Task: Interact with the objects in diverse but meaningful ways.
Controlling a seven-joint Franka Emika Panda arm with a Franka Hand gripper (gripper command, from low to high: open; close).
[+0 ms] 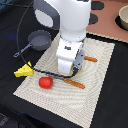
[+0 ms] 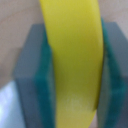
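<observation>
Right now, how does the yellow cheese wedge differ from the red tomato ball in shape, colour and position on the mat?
The yellow cheese wedge is angular and flat-sided; the red tomato ball is round. The wedge is yellow, the ball red. The wedge sits at the mat's edge, the ball further in on it. Both lie free, untouched by the arm.

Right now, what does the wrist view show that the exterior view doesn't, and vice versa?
Wrist only: a yellow banana clamped between the tool's green pads, filling the frame. Exterior only: grey frying pan, yellow cheese wedge, red tomato-like ball, two orange-handled utensils and the woven mat; the arm hides the tool and banana. Shared: only the mat, probably the pale surface behind the tool.
</observation>
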